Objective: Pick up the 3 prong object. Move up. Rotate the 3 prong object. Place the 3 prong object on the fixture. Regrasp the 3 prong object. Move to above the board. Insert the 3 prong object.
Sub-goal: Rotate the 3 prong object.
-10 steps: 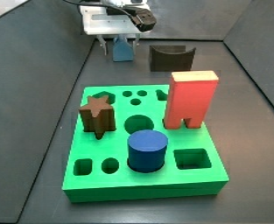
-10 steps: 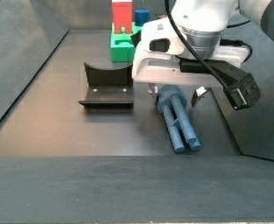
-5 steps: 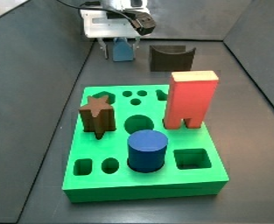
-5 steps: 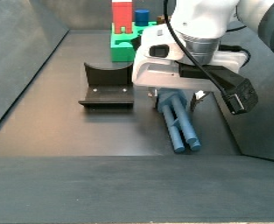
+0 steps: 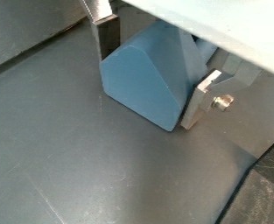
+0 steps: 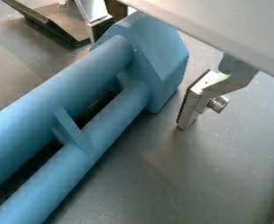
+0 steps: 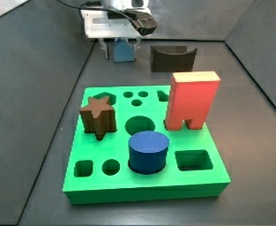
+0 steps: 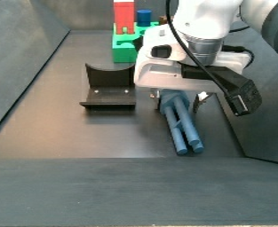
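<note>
Position: my gripper (image 8: 179, 94) sits low over the floor, fingers (image 6: 203, 96) spread on either side of the 3 prong object (image 8: 184, 126) with a visible gap, gripping nothing. That piece lies flat on the floor beside the fixture (image 8: 107, 86), apart from the board (image 7: 145, 144).

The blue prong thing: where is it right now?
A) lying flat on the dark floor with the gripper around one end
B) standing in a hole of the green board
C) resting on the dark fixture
A: the 3 prong object lies on the floor, the gripper straddling its end, apart from the fixture and the board.
</note>
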Controlling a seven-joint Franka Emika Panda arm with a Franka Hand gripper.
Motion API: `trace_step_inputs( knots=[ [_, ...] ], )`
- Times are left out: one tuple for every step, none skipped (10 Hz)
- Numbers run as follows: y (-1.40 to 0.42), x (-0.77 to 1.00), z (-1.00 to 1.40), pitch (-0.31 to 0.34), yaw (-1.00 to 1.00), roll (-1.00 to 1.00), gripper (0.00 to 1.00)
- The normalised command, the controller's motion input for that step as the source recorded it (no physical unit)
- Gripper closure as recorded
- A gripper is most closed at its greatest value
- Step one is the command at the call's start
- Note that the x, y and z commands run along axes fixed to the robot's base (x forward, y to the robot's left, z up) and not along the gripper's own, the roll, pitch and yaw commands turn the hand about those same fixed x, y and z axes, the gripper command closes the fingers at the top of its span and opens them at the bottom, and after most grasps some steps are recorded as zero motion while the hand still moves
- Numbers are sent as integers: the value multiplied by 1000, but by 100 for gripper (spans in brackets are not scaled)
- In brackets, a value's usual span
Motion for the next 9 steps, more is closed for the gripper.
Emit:
trace_step_inputs(
  knots=[
    [-7,41,-175,-6,10,223,0],
    [-7,41,-175,-7,10,223,0],
    [-7,41,-175,-7,10,223,0],
    [-7,41,-175,-7,10,222,0],
    [-6,41,-175,-7,10,222,0],
    [-6,41,-175,-7,10,222,0],
    [-6,41,-175,-7,10,222,0],
    [-6,41,-175,-7,10,222,0],
    [-6,41,-175,-7,10,222,0]
  ],
)
